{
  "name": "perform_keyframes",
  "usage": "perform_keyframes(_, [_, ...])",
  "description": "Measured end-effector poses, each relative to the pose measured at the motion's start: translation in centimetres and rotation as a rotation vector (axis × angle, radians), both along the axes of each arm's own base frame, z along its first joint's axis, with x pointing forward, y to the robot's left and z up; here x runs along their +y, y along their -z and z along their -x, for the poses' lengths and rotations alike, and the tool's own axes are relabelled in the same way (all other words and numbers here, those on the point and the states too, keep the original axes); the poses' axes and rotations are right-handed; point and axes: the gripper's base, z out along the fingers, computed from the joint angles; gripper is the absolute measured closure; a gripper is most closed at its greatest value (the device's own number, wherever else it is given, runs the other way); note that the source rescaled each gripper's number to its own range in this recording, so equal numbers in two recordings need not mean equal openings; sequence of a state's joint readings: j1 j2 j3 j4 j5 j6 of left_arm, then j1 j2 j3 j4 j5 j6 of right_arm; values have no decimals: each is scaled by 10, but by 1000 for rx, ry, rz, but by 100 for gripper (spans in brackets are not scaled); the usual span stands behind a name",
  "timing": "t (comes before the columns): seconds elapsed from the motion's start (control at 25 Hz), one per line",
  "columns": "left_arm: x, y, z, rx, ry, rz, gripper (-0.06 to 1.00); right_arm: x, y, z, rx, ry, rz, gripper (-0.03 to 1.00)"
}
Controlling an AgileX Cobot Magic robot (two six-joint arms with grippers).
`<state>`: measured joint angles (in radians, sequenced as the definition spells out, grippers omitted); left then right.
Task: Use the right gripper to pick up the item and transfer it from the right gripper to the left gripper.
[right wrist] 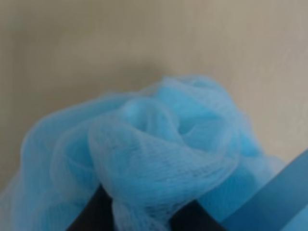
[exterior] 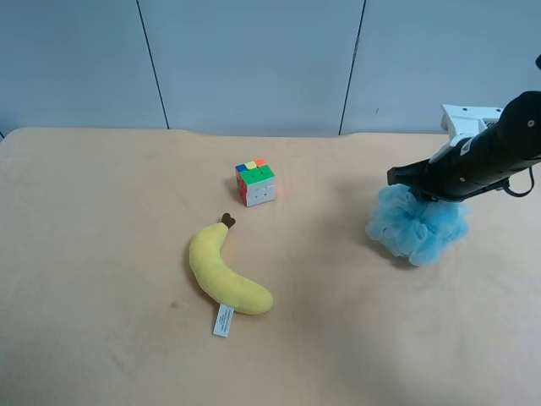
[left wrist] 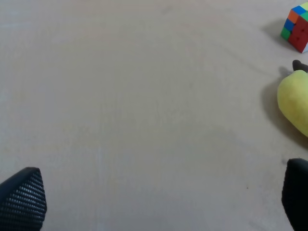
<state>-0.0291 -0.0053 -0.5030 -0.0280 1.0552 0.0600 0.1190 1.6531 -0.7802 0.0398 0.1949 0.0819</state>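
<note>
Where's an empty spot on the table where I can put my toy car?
The biggest bare patch of table is the whole side left of the plush banana in the high view. Another lies between the puzzle cube and the bath pouf. It is crowded at the pouf, where the right gripper sits.

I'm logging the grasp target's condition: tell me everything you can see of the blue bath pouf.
The bath pouf is a fluffy ball of light-blue gathered mesh, soft and translucent in its folds, with a flat darker-blue ribbon at one side. It is at the exterior high view's right, low over the tan table; whether it touches the table cannot be told. The right gripper is on its top, a bunch of mesh clamped between its dark fingers.
</note>
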Motion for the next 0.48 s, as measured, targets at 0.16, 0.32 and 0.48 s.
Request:
perform_keyframes(0.16, [0,0,0,0,0,0,-5,0,-22,5,-64,8,-18,93])
perform_keyframes(0.32, [0,0,0,0,0,0,-5,0,-47,12,-139,14,-44,94])
perform_keyframes(0.48, [0,0,0,0,0,0,-5,13,-72,23,-220,-45,-71,94])
